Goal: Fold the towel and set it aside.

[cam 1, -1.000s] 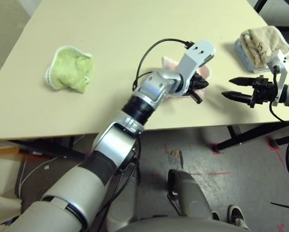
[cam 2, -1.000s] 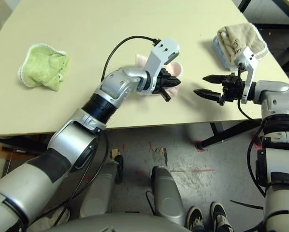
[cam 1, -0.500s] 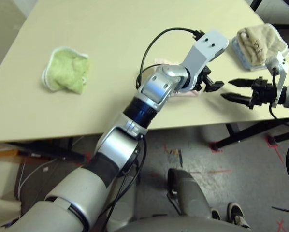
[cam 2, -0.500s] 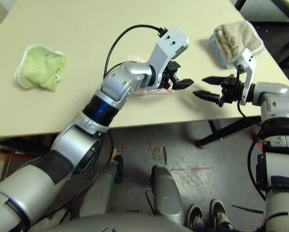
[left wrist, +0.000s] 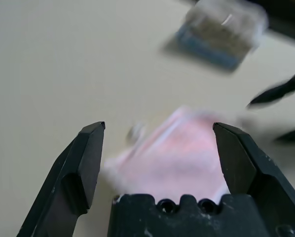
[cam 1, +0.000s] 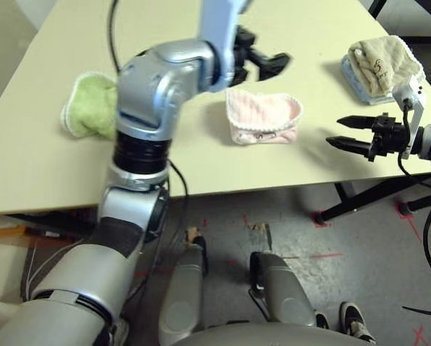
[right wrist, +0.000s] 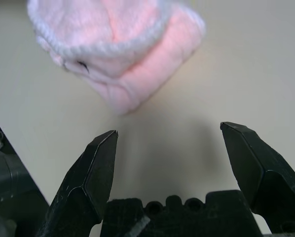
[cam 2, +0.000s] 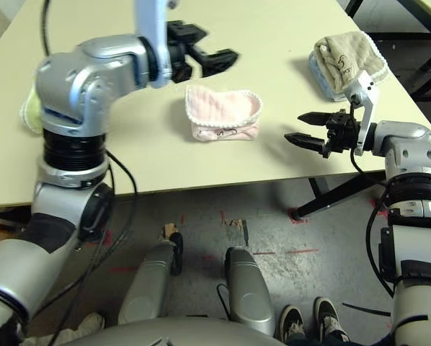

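Lying folded on the table [cam 1: 71, 173], the towel [cam 1: 262, 117] is sitting below the left gripper [cam 1: 264, 61], fingers spread wide, gripping nothing; right gripper [cam 1: 351, 132] is hovering beside it, likewise wide and empty.

From where I sit, my left arm [cam 1: 158, 79] covers part of the green cloth [cam 1: 86, 108] beside it. The towel [left wrist: 172, 158] looks smeared on the left wrist camera, its emblem unreadable.
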You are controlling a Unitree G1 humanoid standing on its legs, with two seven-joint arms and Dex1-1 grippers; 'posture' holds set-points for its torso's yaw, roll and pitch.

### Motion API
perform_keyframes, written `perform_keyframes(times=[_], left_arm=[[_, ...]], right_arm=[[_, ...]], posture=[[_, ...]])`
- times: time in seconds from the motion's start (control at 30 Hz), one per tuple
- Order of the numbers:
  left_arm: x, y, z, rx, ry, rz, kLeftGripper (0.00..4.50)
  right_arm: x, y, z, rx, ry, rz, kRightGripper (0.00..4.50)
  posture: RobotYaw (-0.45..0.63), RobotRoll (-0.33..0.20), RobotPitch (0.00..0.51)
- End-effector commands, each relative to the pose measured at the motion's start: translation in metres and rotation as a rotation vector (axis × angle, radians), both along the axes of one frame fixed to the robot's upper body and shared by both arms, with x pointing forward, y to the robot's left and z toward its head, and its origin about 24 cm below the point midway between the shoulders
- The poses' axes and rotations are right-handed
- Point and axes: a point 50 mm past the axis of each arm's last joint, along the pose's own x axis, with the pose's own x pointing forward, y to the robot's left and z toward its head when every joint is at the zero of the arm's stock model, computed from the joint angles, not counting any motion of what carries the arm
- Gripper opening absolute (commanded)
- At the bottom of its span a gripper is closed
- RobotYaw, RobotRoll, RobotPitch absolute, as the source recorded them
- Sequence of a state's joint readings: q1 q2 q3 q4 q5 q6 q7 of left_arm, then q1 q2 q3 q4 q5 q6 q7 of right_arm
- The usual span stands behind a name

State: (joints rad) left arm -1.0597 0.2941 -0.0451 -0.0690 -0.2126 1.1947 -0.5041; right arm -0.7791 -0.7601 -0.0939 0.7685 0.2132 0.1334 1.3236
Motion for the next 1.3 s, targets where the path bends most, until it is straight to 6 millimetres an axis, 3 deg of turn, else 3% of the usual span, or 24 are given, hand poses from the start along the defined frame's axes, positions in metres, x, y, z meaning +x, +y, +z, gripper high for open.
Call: perform_keyframes(times=[0.03, 0.2, 0.4, 0.7, 0.8, 0.87, 1.13, 1.3], left_arm=[[-0.003, 0.015, -0.017, 0.004, 0.082, 0.035, 4.46], [-0.003, 0.019, -0.041, -0.082, 0.224, 0.052, 4.46], [-0.005, 0.01, -0.045, -0.2, 0.32, -0.001, 4.46], [0.003, 0.006, -0.065, -0.244, 0.401, 0.02, 4.46], [0.005, 0.003, -0.067, -0.255, 0.411, 0.016, 3.84], [0.006, 0.002, -0.068, -0.262, 0.415, 0.011, 3.17], [0.006, -0.016, -0.054, -0.345, 0.414, -0.065, 0.02], [0.006, -0.033, -0.041, -0.424, 0.447, -0.137, 0.02]], right_arm=[[0.0, -0.001, -0.001, 0.015, -0.011, -0.005, 4.5], [0.0, 0.0, 0.003, 0.027, -0.025, 0.025, 4.5], [-0.003, -0.004, 0.007, 0.022, -0.024, 0.037, 4.5], [-0.01, -0.007, 0.012, 0.058, -0.02, 0.07, 4.5], [-0.011, -0.008, 0.013, 0.059, -0.021, 0.069, 4.5], [-0.012, -0.009, 0.013, 0.059, -0.022, 0.066, 4.5], [-0.014, -0.013, 0.01, 0.051, -0.024, 0.034, 4.5], [-0.014, -0.014, 0.008, 0.047, -0.023, 0.017, 4.5]], posture=[[0.06, 0.0, 0.209], [0.06, 0.0, 0.209], [0.05, 0.0, 0.201], [0.03, 0.0, 0.192], [0.02, 0.0, 0.187], [0.01, 0.0, 0.186], [0.0, 0.0, 0.184], [0.0, 0.0, 0.183]])
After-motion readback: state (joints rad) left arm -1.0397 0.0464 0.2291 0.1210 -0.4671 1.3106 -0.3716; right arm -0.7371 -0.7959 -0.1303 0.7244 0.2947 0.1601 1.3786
